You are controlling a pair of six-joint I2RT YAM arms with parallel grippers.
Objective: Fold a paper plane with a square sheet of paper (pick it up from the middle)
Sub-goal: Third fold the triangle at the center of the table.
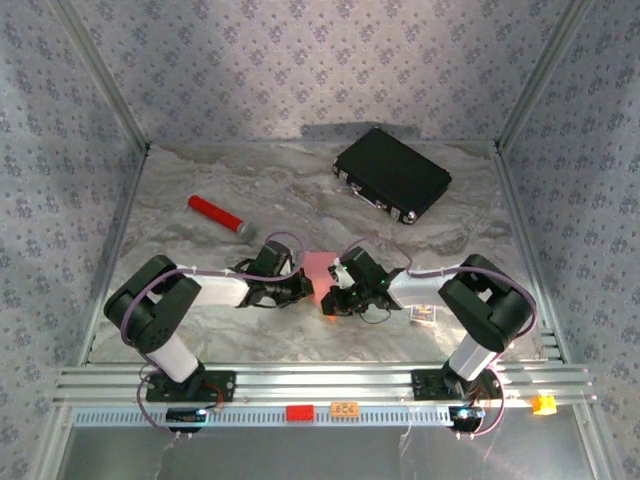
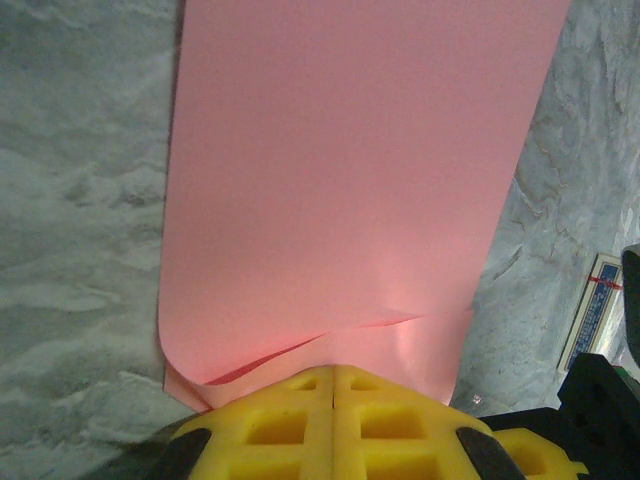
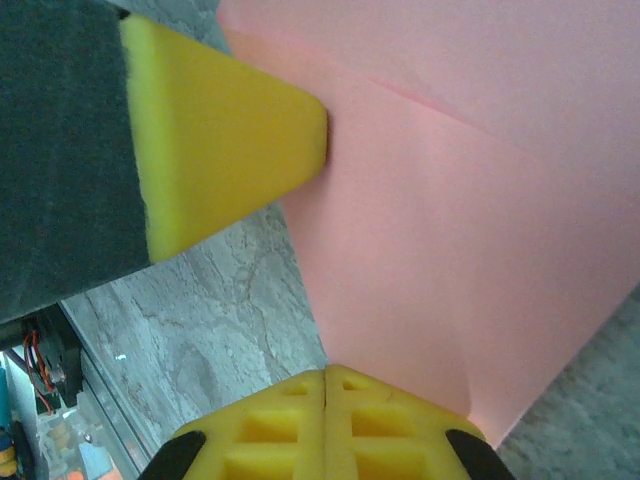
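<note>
My left end effector point(image 2: 332, 372) and right end effector point(image 3: 327, 375) are both pinched shut on the square sheet of paper point(image 2: 350, 180). It spreads toward twelve o'clock over the desk point(image 2: 70, 200). The sheet looks light, limp and easily creased, so I judge mid-edge grips best.

The square sheet of paper point(image 2: 350, 180) is smooth and matt; the table point(image 2: 70, 250) has a marbled finish.

Bright and even, lit from overhead. Soft shadow beside the black case point(image 1: 392, 172). Faint sheen on the square sheet of paper point(image 2: 350, 200) near its curl. Marble tabletop point(image 2: 80, 250) slightly blurred up close, overhead view mildly grainy.
</note>
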